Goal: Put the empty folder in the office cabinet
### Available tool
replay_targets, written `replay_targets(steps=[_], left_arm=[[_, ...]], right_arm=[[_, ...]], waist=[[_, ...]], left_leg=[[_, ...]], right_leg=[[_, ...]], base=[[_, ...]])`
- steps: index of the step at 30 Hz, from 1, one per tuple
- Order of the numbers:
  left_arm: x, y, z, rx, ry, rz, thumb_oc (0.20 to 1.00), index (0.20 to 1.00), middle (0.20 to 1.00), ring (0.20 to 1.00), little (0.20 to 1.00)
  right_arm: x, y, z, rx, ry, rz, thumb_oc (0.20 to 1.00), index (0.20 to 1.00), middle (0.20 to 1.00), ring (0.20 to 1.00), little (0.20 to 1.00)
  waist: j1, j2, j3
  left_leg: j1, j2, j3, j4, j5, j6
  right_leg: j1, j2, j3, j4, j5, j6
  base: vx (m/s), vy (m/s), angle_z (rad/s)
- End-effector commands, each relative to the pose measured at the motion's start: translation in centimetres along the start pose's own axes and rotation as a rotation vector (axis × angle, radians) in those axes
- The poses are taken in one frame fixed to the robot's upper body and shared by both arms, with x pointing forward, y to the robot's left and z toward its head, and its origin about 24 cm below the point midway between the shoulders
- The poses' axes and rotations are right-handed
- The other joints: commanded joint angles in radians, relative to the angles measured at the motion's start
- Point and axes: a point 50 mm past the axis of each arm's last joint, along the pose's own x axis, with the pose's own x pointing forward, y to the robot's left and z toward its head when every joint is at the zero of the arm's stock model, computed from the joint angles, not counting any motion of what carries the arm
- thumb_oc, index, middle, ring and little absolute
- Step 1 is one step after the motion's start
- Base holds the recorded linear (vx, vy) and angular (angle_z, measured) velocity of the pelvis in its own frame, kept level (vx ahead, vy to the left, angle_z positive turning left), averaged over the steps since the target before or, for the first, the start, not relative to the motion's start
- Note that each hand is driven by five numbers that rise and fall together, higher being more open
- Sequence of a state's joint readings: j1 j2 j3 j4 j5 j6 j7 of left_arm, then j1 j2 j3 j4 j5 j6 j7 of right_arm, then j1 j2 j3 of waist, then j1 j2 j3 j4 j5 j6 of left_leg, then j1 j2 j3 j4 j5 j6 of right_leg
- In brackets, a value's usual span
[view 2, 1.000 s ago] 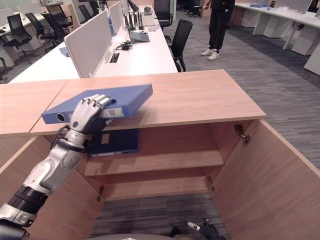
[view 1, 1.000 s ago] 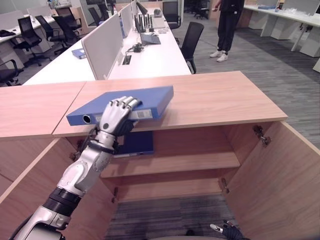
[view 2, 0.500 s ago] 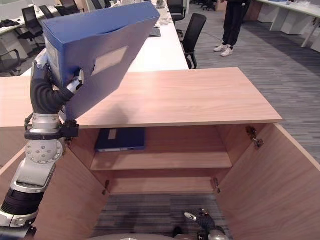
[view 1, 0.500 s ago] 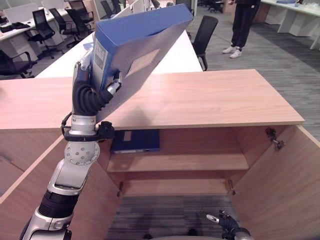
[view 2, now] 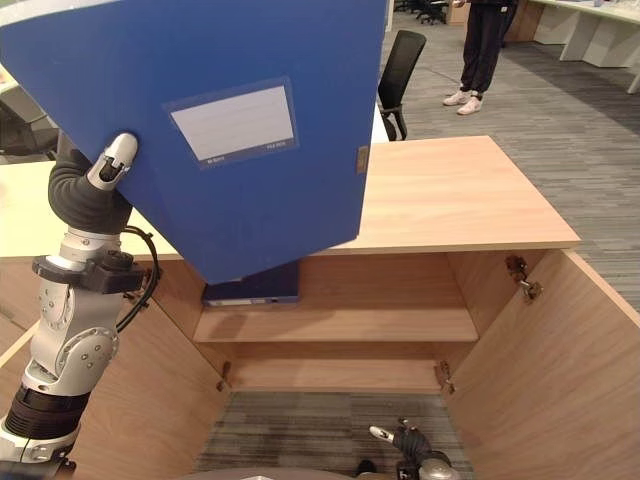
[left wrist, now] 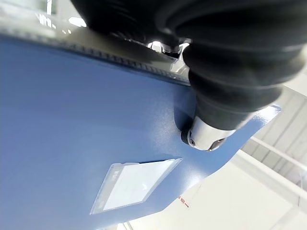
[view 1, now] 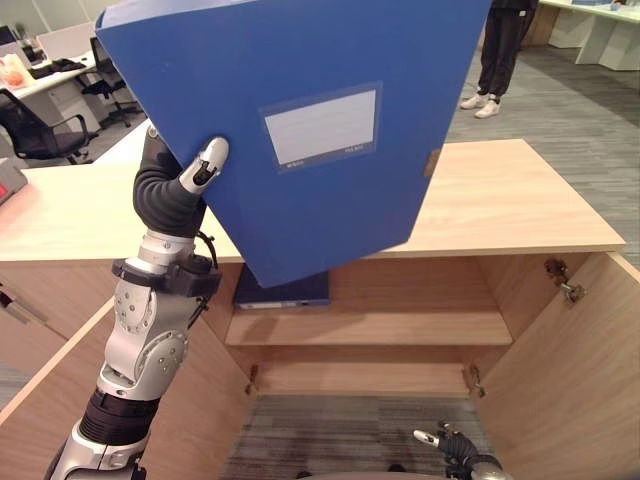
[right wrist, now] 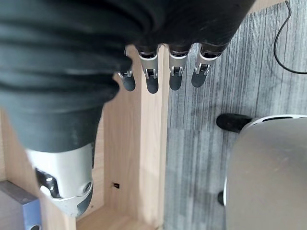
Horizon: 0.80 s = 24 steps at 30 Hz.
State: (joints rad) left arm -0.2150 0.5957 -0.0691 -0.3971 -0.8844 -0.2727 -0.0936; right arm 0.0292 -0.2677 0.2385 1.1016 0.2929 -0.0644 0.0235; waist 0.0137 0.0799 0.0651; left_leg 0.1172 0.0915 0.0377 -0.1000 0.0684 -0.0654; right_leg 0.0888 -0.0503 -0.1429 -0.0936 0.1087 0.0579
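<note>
Holding the blue folder (view 1: 300, 130) up in the air, the left hand (view 1: 190, 180) grips it by one edge w/ its thumb pressed onto the front face & the rest of the fingers hidden behind it. Folder is raised well above the cabinet (view 1: 520, 210), tilted, front face w/ its white label pocket (view 1: 320, 125) toward the head camera; it hides much of the office behind. In the left wrist view the thumb (left wrist: 206, 136) sits flat on the blue cover (left wrist: 72, 120) near the label pocket (left wrist: 134, 184).

Cabinet is light wood, both doors swung wide; right door (view 1: 560, 390) stands out toward the robot. Inside, upper shelf (view 1: 400, 325) carries a 2nd dark-blue folder (view 1: 285, 292) lying flat at its left end, partly hidden behind the raised one. Lower shelf (view 1: 370, 378) sits beneath it.

Right hand (view 1: 450, 445) hangs low near the grey carpet (view 1: 340, 430) in front of the cabinet; the right wrist view shows its fingers (right wrist: 175, 72) straight & relaxed, holding nothing, over carpet & a cabinet door edge (right wrist: 148, 158).

Background: a person (view 1: 500, 50) standing on the carpet beyond the cabinet, an office chair (view 2: 400, 65), desks at far left.
</note>
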Motion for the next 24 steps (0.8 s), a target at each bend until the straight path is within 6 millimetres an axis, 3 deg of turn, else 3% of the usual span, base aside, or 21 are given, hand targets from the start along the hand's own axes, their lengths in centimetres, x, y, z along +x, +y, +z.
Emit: replay_targets(steps=[1,12,13,14,19,22,24], left_arm=[[0.8,0.0,1.8,-0.029,-0.041,-0.080,0.200,0.200,0.200,0.200,0.200],[-1.6,1.3,-1.1,0.030,0.177,-0.030,0.200,0.200,0.200,0.200,0.200],[-2.5,1.5,-1.9,0.033,0.234,-0.012,0.200,0.200,0.200,0.200,0.200],[-2.5,1.5,-1.9,0.033,0.234,-0.012,0.200,0.200,0.200,0.200,0.200],[-5.4,2.7,-4.1,0.050,0.373,0.068,0.200,0.200,0.200,0.200,0.200],[-5.6,2.7,-4.3,0.050,0.383,0.076,0.200,0.200,0.200,0.200,0.200],[-6.4,3.2,-5.1,0.060,0.425,0.100,0.200,0.200,0.200,0.200,0.200]], right_arm=[[0.7,0.9,2.4,-0.038,-0.051,0.043,1.000,1.000,1.000,1.000,1.000],[0.7,0.2,3.9,0.016,-0.107,0.022,1.000,1.000,1.000,1.000,1.000],[0.6,0.1,5.3,0.029,-0.168,0.024,1.000,1.000,1.000,1.000,1.000],[0.6,0.1,5.3,0.029,-0.167,0.024,1.000,1.000,1.000,1.000,1.000],[-1.8,-0.1,12.2,0.026,-0.521,0.094,1.000,1.000,1.000,1.000,1.000],[-2.5,-0.5,13.0,0.022,-0.570,0.094,1.000,1.000,1.000,1.000,1.000],[-4.5,-1.1,15.4,-0.002,-0.707,0.129,1.000,1.000,1.000,1.000,1.000]], waist=[[0.012,-0.046,0.021],[0.015,-0.055,0.029],[0.015,-0.057,0.031],[0.015,-0.057,0.030],[0.003,-0.065,0.034],[0.002,-0.065,0.033],[-0.006,-0.071,0.032]], left_leg=[[0.019,0.014,0.041,0.013,-0.066,-0.051],[0.008,0.008,0.042,0.013,-0.063,-0.046],[0.009,0.008,0.043,0.013,-0.064,-0.044],[0.009,0.008,0.044,0.013,-0.064,-0.044],[0.015,0.008,0.054,0.013,-0.068,-0.041],[0.018,0.008,0.056,0.013,-0.069,-0.040],[0.023,0.009,0.062,0.013,-0.072,-0.039]], right_leg=[[0.095,-0.091,0.012,0.007,-0.147,0.100],[0.084,-0.096,0.015,0.011,-0.140,0.103],[0.082,-0.098,0.018,0.012,-0.139,0.104],[0.082,-0.098,0.018,0.012,-0.139,0.104],[0.079,-0.100,0.026,0.015,-0.141,0.105],[0.080,-0.100,0.027,0.015,-0.141,0.106],[0.080,-0.102,0.031,0.016,-0.141,0.107]], base=[[-0.04,0.020,0.01],[-0.01,0.005,0.00],[0.00,0.000,0.00],[0.00,0.000,0.00],[0.01,0.016,-0.07],[0.02,0.010,-0.06],[0.00,0.000,0.00]])
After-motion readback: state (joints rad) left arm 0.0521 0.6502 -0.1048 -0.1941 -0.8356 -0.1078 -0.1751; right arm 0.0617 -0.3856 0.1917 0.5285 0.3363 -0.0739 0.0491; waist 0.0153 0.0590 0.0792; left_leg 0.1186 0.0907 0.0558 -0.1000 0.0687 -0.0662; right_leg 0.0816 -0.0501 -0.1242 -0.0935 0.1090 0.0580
